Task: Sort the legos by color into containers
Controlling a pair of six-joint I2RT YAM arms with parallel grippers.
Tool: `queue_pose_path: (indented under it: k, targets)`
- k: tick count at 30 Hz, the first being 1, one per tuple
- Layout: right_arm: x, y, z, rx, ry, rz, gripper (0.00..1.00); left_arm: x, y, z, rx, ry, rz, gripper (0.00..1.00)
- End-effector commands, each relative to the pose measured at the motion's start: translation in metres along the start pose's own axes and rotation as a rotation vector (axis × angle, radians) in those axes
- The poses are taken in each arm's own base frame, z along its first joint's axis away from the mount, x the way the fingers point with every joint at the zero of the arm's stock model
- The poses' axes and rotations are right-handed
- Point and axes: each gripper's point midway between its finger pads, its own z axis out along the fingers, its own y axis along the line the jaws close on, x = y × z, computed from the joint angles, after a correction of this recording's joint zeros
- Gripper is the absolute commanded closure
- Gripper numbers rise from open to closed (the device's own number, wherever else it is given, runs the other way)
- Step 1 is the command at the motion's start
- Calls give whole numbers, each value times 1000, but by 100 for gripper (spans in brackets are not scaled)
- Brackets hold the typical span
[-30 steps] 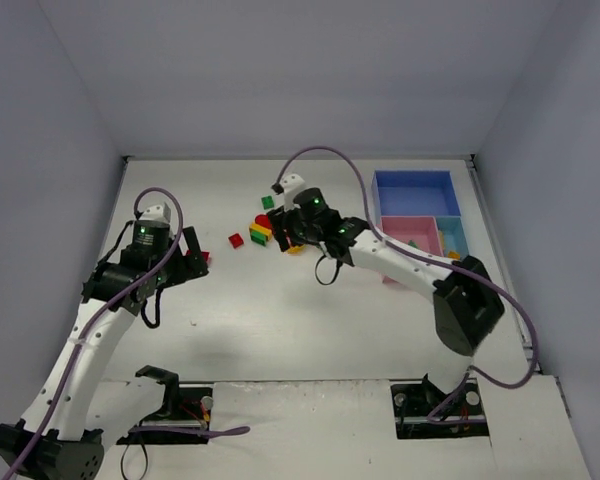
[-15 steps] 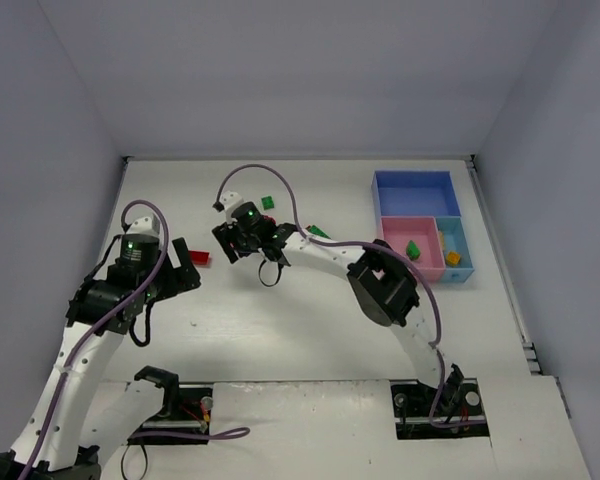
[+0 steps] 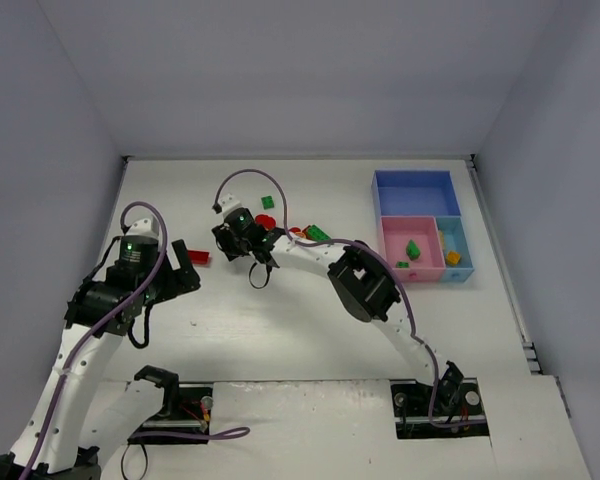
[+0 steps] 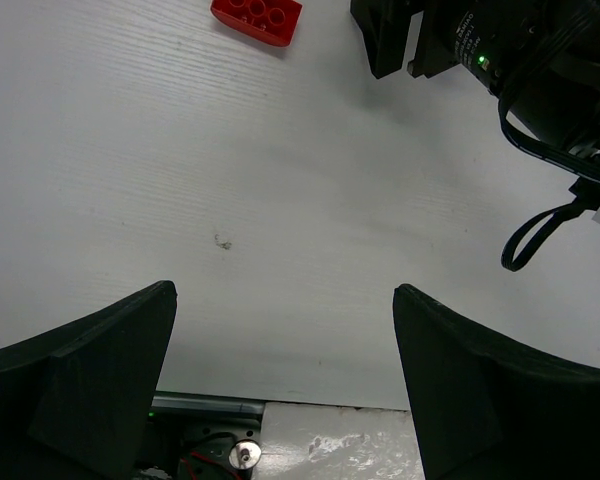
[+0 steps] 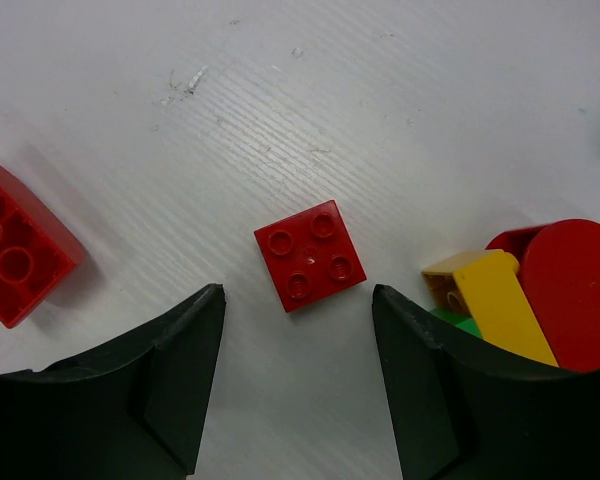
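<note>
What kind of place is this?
Probably a robotics lab test cell: left arm and right arm bolted to a white table, plain enclosing walls, toy bricks and a sorting tray.

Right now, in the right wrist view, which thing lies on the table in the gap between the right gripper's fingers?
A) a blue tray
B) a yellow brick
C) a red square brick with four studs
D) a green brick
C: the red square brick with four studs lies flat on the table, in the gap between the open fingers of the right gripper.
</note>
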Motion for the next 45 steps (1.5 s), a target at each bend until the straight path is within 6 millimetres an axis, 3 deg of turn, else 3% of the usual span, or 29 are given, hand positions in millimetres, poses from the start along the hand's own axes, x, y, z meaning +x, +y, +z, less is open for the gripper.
queue_pose_path:
  k: [1,6,9,12,15,19,21,22,23,25,26,28,29,31,32,33,35,36,38,39,43,45]
  targets:
    - [-51,-10,-6,41,-136,30,43,-14,-9,-5,27,-31,-13,17]
    - [-44,-8,4,-13,-126,22,48,-14,-10,-1,26,-23,-4,17]
    - [-45,-5,4,-47,-128,7,56,-14,-11,1,26,-20,-1,17]
    - [-54,-5,1,-64,-150,-32,69,-14,-11,2,25,-20,2,17]
    - [-76,-5,-12,-77,-197,-46,93,-16,-12,3,28,-24,6,17]
    - [-110,-25,-36,-43,-265,-67,100,-18,-14,6,33,-24,8,17]
    - [-137,-40,-60,-17,-318,-59,100,-18,-16,8,36,-23,9,17]
    - [-135,-58,-64,24,-318,-49,100,-19,-16,9,36,-23,9,17]
    - [-155,-72,-86,52,-359,-40,100,-20,-17,12,37,-22,10,17]
    - [-163,-100,-104,100,-381,-20,100,-21,-18,14,37,-20,10,17]
    - [-166,-132,-122,154,-390,5,100,-22,-20,15,42,-24,12,17]
    - [-165,-167,-140,218,-392,29,100,-22,-21,21,36,-17,14,17]
    - [-158,-203,-156,281,-384,51,100,-23,-21,23,37,-22,12,17]
    - [-154,-242,-182,372,-391,82,100,-25,-23,30,29,-17,9,17]
    - [-144,-262,-188,405,-376,105,100,-24,-22,33,22,-13,7,17]
    - [-125,-297,-201,464,-355,156,100,-25,-22,37,8,-7,-1,17]
    - [-103,-332,-213,526,-323,205,100,-25,-20,45,-16,4,-8,17]
    - [-78,-363,-222,587,-282,244,100,-26,-20,48,-26,7,-11,17]
    - [-57,-390,-231,637,-255,292,100,-28,-18,57,-54,8,-19,17]
    - [-38,-412,-238,679,-230,331,100,-28,-18,60,-62,12,-22,17]
    - [4,-456,-243,754,-174,420,98,-32,-19,76,-79,21,-66,17]
    - [14,-467,-241,767,-158,445,91,-34,-13,86,-113,29,-93,17]
